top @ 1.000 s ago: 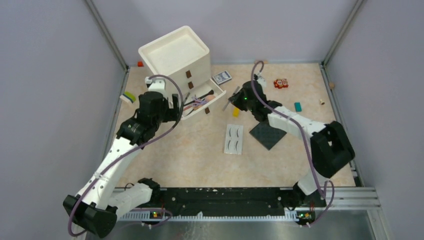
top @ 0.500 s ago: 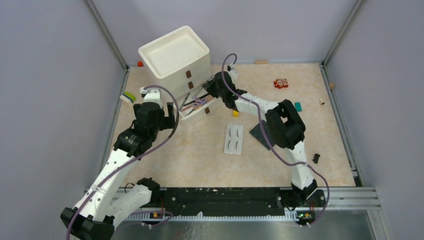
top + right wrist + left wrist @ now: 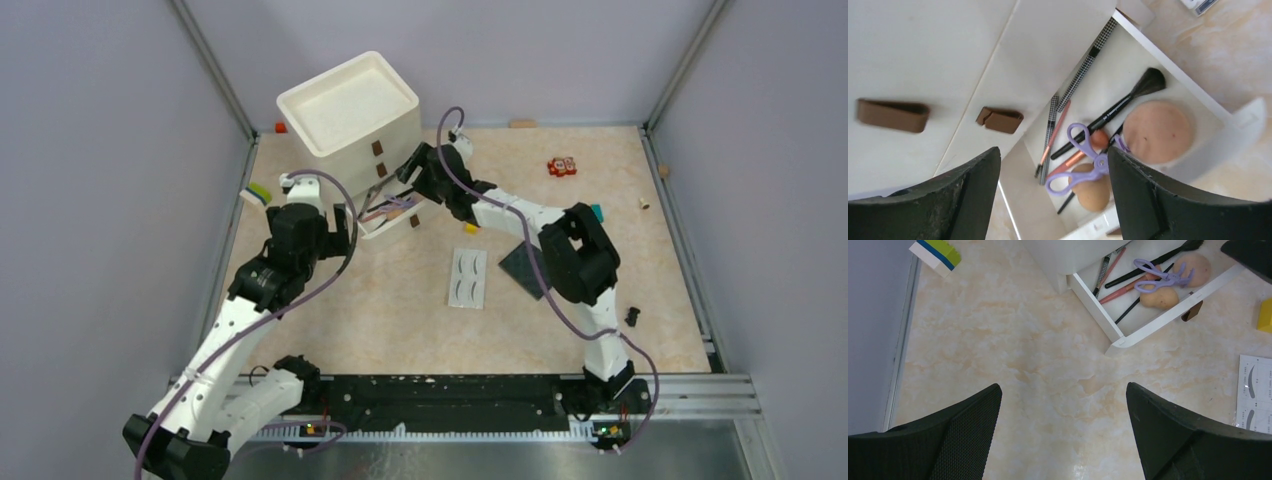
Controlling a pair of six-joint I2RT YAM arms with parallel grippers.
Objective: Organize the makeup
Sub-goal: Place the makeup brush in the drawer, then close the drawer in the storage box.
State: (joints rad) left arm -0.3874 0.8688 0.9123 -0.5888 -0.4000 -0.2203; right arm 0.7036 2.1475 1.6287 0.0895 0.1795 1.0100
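Honestly, right gripper (image 3: 1053, 152) hangs over the open drawer (image 3: 1168, 314), fingers apart and empty, since that's where makeup (image 3: 1158, 132) goes, while left gripper (image 3: 1063, 387) idles beside it, fingers wide.

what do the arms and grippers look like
The left arm and right arm have white links and black joints, each trailed by a looping purple cable. The left gripper and right gripper are black, with broad, finely textured fingers.

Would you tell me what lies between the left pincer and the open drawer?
Nothing: in the left wrist view, only bare tabletop separates the left pincer from the drawer.
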